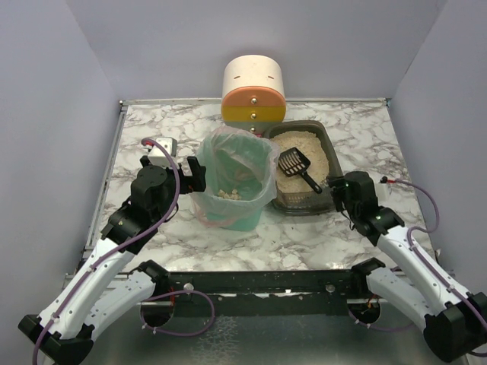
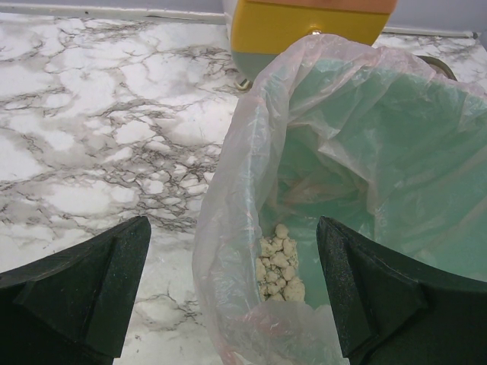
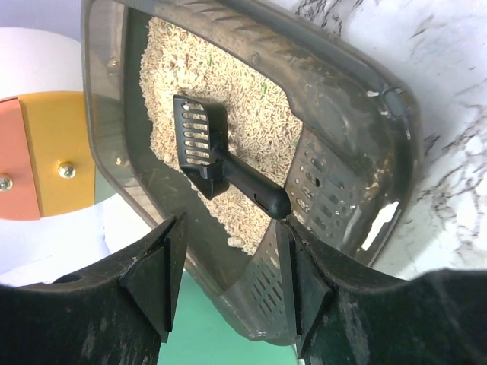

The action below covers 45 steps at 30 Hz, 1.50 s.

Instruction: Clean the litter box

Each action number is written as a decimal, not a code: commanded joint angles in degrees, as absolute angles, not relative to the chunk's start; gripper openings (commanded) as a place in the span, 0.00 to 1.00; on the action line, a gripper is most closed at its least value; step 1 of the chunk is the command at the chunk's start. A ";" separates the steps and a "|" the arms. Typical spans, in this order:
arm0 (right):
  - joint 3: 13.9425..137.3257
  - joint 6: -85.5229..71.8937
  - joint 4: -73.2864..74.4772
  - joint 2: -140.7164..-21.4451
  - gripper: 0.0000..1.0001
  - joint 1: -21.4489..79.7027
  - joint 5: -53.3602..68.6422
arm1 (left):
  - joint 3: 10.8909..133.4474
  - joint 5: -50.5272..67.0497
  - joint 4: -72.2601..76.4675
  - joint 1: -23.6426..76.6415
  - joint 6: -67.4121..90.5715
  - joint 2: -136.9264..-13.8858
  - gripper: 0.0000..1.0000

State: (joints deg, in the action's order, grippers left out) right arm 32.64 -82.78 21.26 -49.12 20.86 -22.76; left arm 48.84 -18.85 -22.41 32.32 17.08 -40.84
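Top external view gives the whole layout, which the wrist views do not. The shallow dark grey rectangular plastic litter box (image 1: 304,202) stands on the white marbled table (image 1: 380,137), a little right of the middle. It is just beside the green plastic bin with a clear bag liner (image 1: 243,217) and in front of the cream, orange and yellow cylinder (image 1: 253,95). The left arm (image 1: 114,251) reaches to the left side of the bin, and the right arm (image 1: 411,258) reaches to the near end of the litter box.

Left wrist view looks down into the bin and shows a small heap of pale clumps (image 2: 278,262) at the bottom of the bag; from above they are only pale dots. The left jaws stand wide apart, with the left side of the bag between them, and they clamp nothing.

Right wrist view gives the closest look at the litter box. Its corners are rounded and its rim is smooth. Beige sandy litter (image 3: 251,114) with a few green specks covers most of the floor. The near end is bare grey plastic with rows of slots. A black plastic scoop with a slotted blade (image 3: 209,152) lies on the litter, its handle pointing to the near wall. The right jaws are apart above that wall. The end of the handle is just beside one tip, but I cannot tell if they touch; nothing is clamped between them.
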 commanded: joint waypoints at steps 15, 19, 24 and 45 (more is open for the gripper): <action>40.04 -49.66 28.47 -38.35 0.61 20.42 -23.04 | 50.74 -18.08 -22.76 31.98 17.92 -39.47 0.99; 48.35 -36.88 31.77 -42.20 0.66 20.40 -18.58 | 54.77 -15.38 -25.07 31.99 19.00 -39.73 0.99; 60.88 -26.69 40.14 -51.39 0.77 20.42 -11.16 | 60.97 -13.27 -29.94 31.99 18.87 -42.19 0.99; 91.58 -17.70 60.13 -76.09 1.00 41.33 -32.58 | 75.09 -6.43 -41.88 31.99 18.89 -53.99 0.99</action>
